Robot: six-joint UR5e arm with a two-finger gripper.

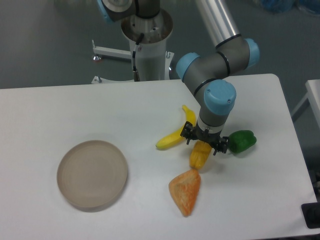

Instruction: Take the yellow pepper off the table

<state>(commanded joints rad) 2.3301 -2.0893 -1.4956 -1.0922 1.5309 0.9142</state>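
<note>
The yellow pepper (199, 155) is a small yellow-orange piece lying on the white table (75, 110) right of centre. My gripper (204, 143) hangs straight down over its upper end, and its black body hides that end and the stem. The fingers stand on either side of the pepper's top. I cannot tell whether they are pressing on it. The pepper still rests on the table.
A yellow banana (176, 132) lies just left of the gripper. A green pepper (242, 141) lies just right of it. An orange wedge-shaped piece (185, 190) lies below the yellow pepper. A round tan plate (92, 173) sits at the left.
</note>
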